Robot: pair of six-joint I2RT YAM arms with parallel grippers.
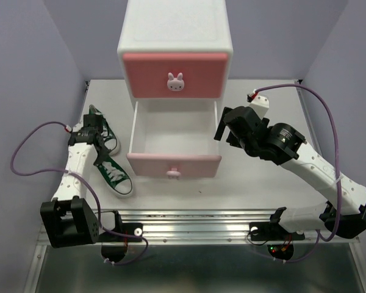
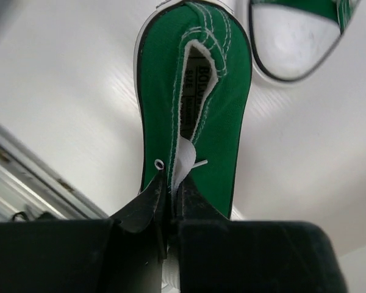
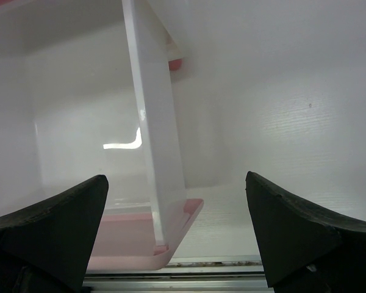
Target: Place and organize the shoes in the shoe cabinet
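Your left gripper is pinched shut on the collar edge of a green sneaker already being lifted left of the shoe cabinet, so lift slowly, keep it level, and release only above that cabinet's open lower drawer.

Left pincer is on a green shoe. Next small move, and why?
Probably lift the green shoe slightly: the left pincer is shut on its canvas edge, the other green shoe lies close, and the lower drawer stands open, empty.

Sneakers green, white stitching, white toe caps. Cabinet white; upper drawer front darker pink, lower drawer front paler.
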